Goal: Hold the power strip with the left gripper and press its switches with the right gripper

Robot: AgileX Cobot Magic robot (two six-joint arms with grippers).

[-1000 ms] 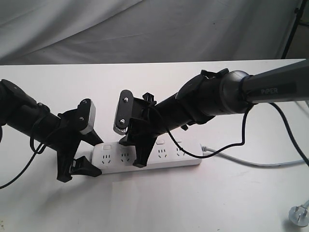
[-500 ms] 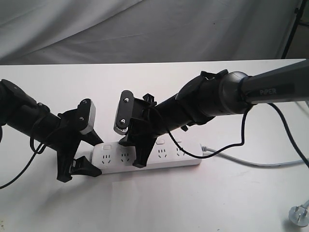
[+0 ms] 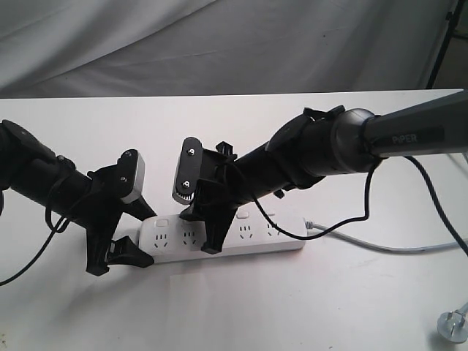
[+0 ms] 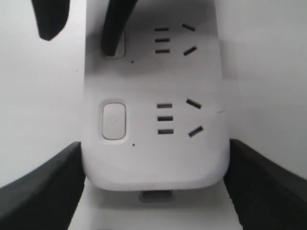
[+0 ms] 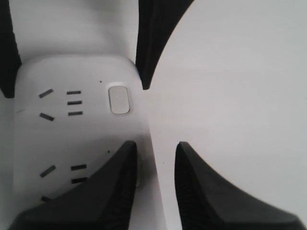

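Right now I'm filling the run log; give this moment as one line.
left gripper: fingers clamp power strip end | right gripper: one finger on second switch, other beside strip | first switch: untouched

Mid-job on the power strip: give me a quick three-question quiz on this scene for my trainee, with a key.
1. True or false: the left gripper clamps the power strip at its cord end.
2. Counting from the clamped end, which of the switches does a right gripper finger cover? A first, B second, C fifth.
3. Where does the loose plug lie?
Key: 1 false, the opposite end. 2 B. 3 On the table, apart from the strip.
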